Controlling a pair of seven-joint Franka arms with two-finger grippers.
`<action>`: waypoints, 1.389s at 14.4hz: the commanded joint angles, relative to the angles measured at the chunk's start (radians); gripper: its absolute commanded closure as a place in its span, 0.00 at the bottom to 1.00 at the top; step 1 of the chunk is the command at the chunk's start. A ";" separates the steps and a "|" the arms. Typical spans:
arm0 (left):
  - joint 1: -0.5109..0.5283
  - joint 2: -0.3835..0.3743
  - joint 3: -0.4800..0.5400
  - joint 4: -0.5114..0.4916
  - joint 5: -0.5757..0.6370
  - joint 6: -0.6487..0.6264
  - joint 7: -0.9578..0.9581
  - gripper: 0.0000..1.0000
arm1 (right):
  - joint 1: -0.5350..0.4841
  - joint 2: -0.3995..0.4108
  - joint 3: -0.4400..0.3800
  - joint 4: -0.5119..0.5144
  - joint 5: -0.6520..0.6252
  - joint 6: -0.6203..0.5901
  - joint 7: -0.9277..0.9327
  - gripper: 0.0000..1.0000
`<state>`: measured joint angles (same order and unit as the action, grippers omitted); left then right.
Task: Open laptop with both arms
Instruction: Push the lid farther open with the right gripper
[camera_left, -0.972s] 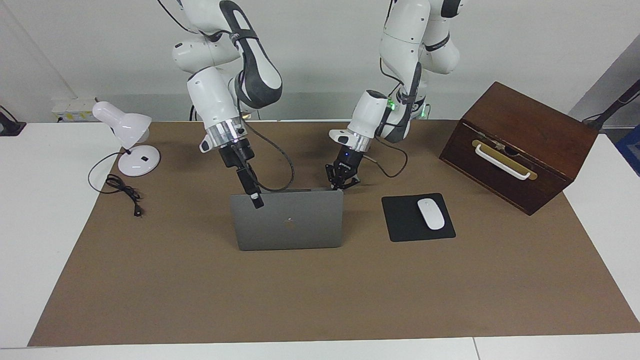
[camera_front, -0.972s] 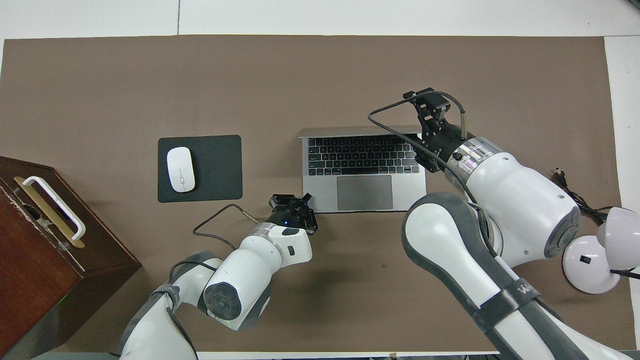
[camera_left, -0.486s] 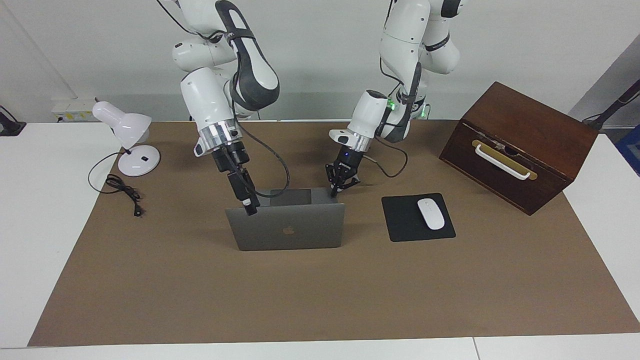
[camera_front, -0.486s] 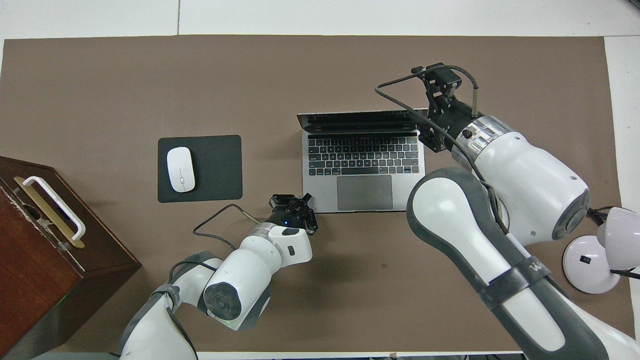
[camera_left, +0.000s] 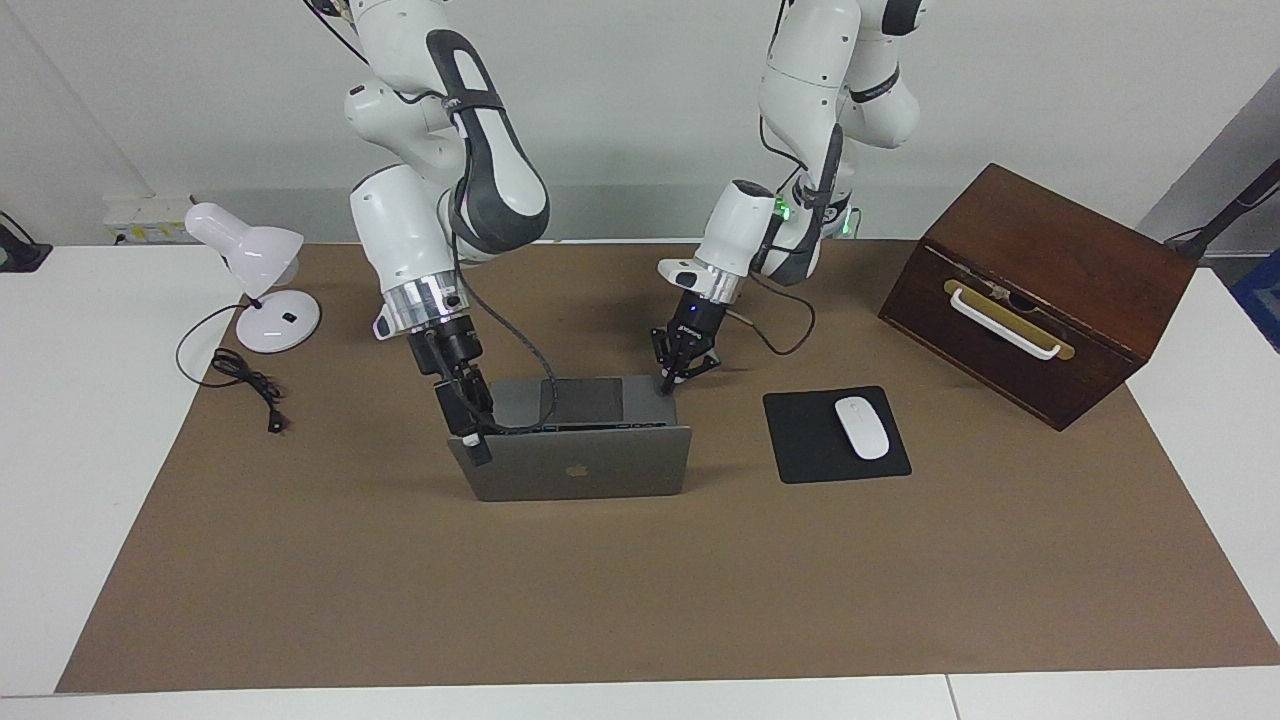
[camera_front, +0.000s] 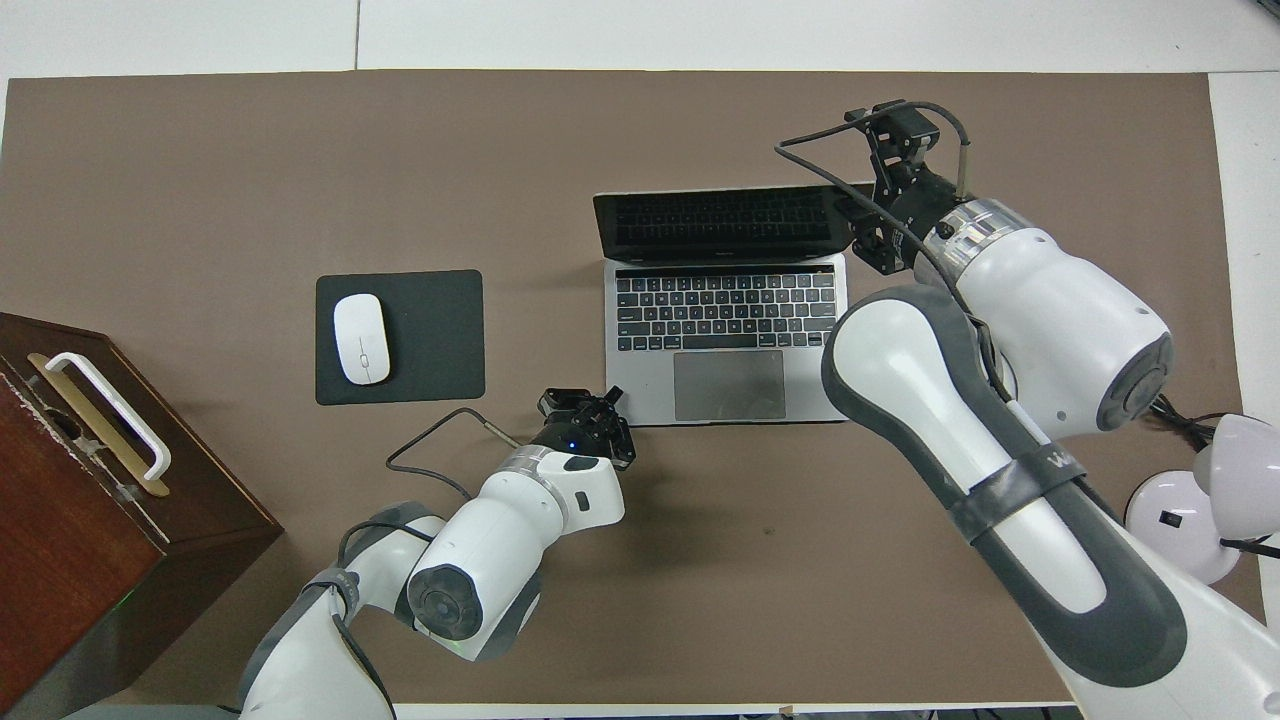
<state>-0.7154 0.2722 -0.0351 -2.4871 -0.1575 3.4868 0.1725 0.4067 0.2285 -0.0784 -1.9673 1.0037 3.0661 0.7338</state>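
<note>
Left gripper (camera_left: 668, 384), shut, presses the laptop (camera_left: 575, 465) base corner; right gripper (camera_left: 478, 448), grip unclear, at the lid's corner.

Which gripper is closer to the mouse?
The left gripper, at the laptop's base corner beside the mouse. The right gripper is at the lid corner toward the lamp.

Silver-grey laptop (camera_left: 580, 470), black mouse pad (camera_left: 800, 440), white mouse (camera_left: 862, 427), brown mat (camera_left: 640, 580).

A white table (camera_left: 90, 450) has a brown mat (camera_left: 640, 580) on it, with a laptop (camera_left: 580, 465), lamp (camera_left: 262, 285), mouse pad (camera_left: 805, 445) and wooden box (camera_left: 1040, 290).
</note>
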 joint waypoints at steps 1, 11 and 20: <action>-0.019 0.022 0.014 0.002 -0.013 0.017 0.019 1.00 | -0.017 0.046 0.005 0.077 0.041 0.011 -0.048 0.00; -0.016 0.022 0.014 0.002 -0.014 0.017 0.015 1.00 | 0.018 -0.014 0.045 0.053 0.072 -0.026 0.050 0.00; -0.002 -0.040 0.014 0.011 -0.017 0.003 -0.076 1.00 | -0.032 -0.071 0.095 0.249 -0.026 0.054 -0.138 0.00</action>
<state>-0.7149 0.2665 -0.0252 -2.4748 -0.1576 3.4944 0.1124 0.4148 0.1428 0.0127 -1.7717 1.0120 3.1341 0.7229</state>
